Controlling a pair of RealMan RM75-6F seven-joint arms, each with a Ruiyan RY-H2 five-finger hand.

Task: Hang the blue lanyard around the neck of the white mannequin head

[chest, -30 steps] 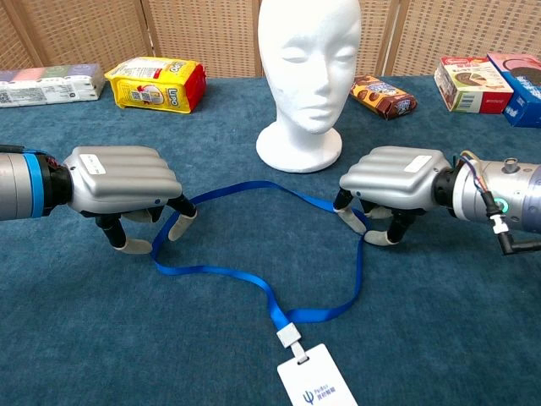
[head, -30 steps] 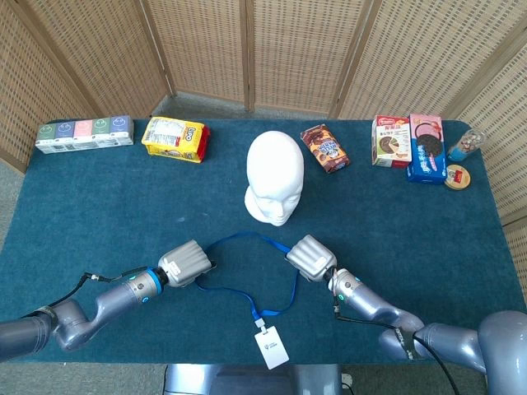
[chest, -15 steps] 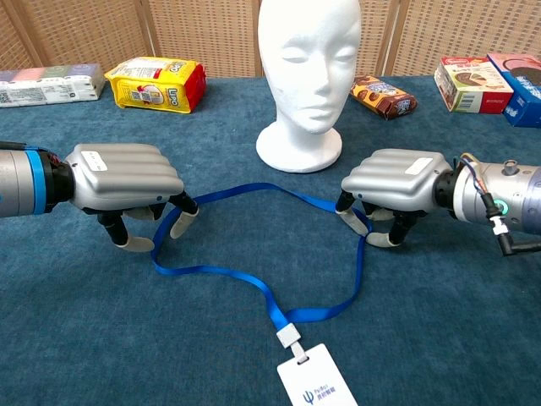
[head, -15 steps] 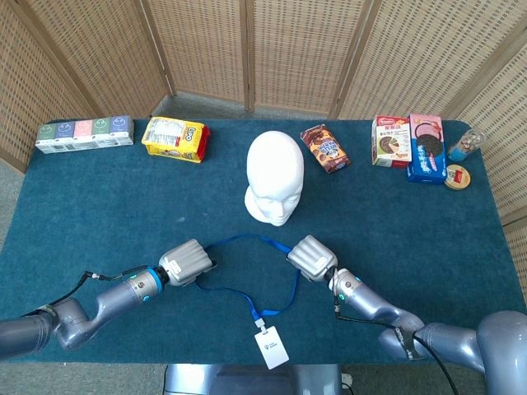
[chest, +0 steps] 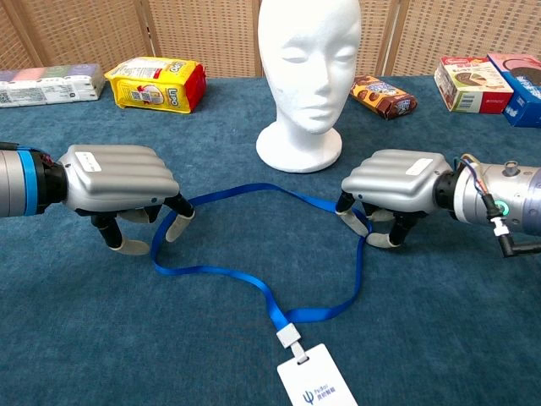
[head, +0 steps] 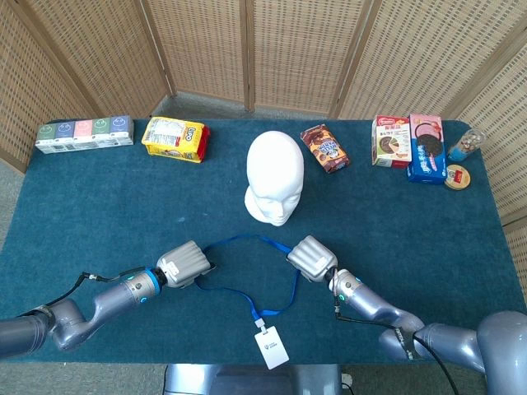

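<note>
2 hands, left hand [chest: 118, 182] and right hand [chest: 393, 184], are at the lanyard [chest: 254, 283] loop's sides.

Silver-grey left hand [chest: 118, 179] and right hand [chest: 390, 184]; blue wrist ring; black cables.

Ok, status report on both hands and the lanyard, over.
Left hand and right hand each down over the blue lanyard, grasp unclear. Lanyard flat on table, badge nearest. Mannequin head upright, path clear.
</note>
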